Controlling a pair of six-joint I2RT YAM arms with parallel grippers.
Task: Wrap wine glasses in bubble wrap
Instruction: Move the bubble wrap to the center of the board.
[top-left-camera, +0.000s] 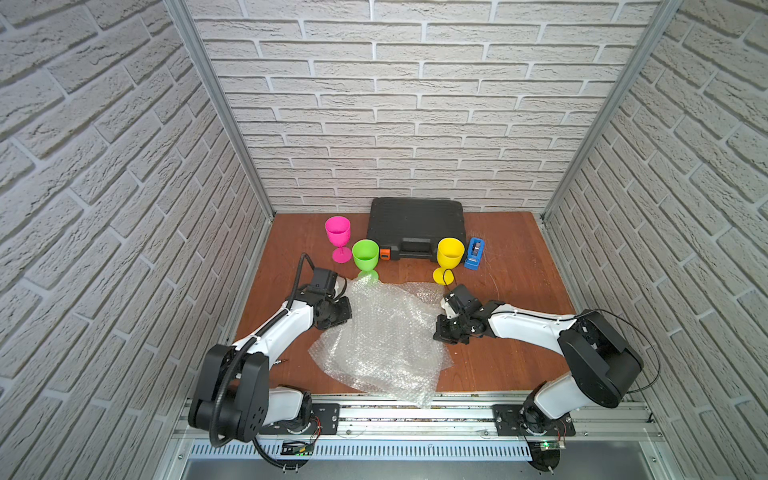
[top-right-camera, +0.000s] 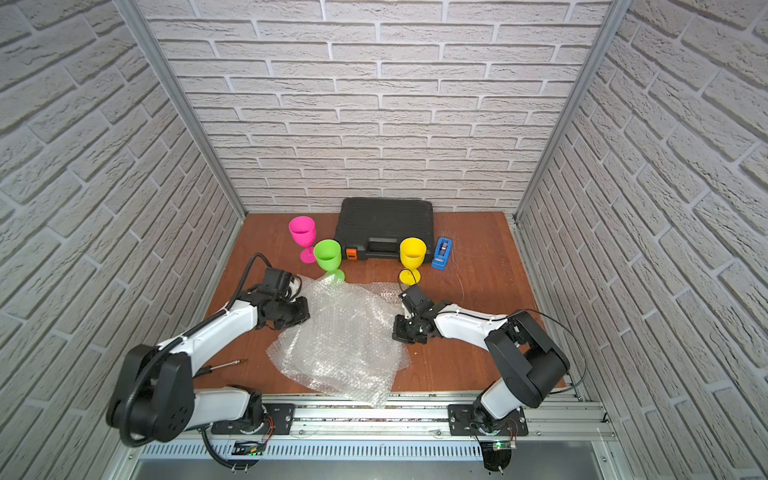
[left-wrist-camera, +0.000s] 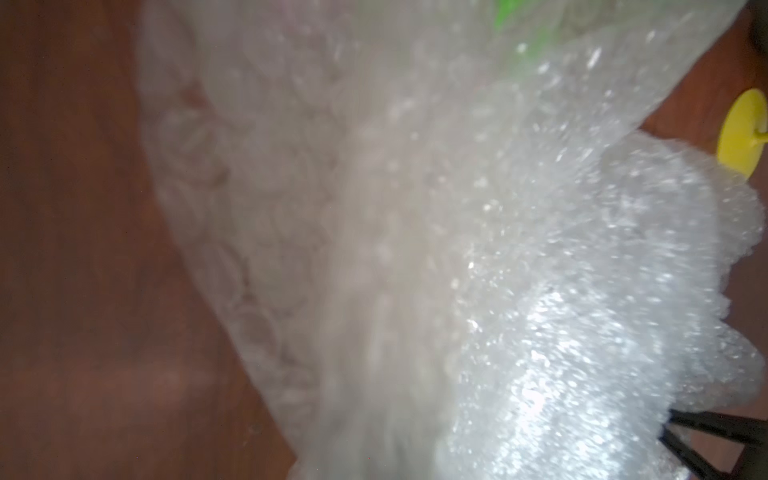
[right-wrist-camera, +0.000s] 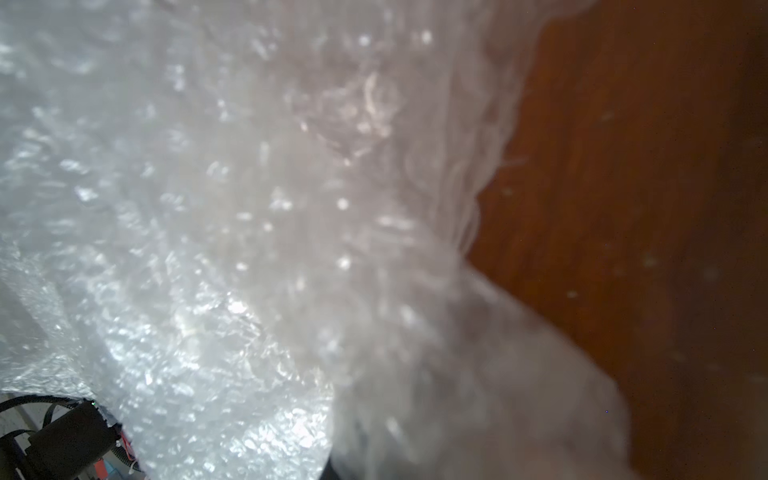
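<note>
A crumpled sheet of bubble wrap (top-left-camera: 386, 332) lies mid-table, and its front corner reaches over the table's front edge. My left gripper (top-left-camera: 348, 311) is shut on its left edge, my right gripper (top-left-camera: 439, 328) on its right edge. In both wrist views the bubble wrap (left-wrist-camera: 415, 249) (right-wrist-camera: 249, 208) fills the picture and hides the jaws. Three wine glasses stand upright behind the sheet: pink (top-left-camera: 337, 232), green (top-left-camera: 365, 254) and yellow (top-left-camera: 450, 252). The sheet's far edge covers part of the green glass's foot. The yellow foot (left-wrist-camera: 744, 133) shows in the left wrist view.
A black carry case (top-left-camera: 417, 222) lies against the back wall. A blue tape dispenser (top-left-camera: 475, 252) stands right of the yellow glass. A thin metal tool (top-right-camera: 226, 365) lies by the left arm. Brick-patterned walls close three sides; an aluminium rail (top-left-camera: 457, 411) runs along the front.
</note>
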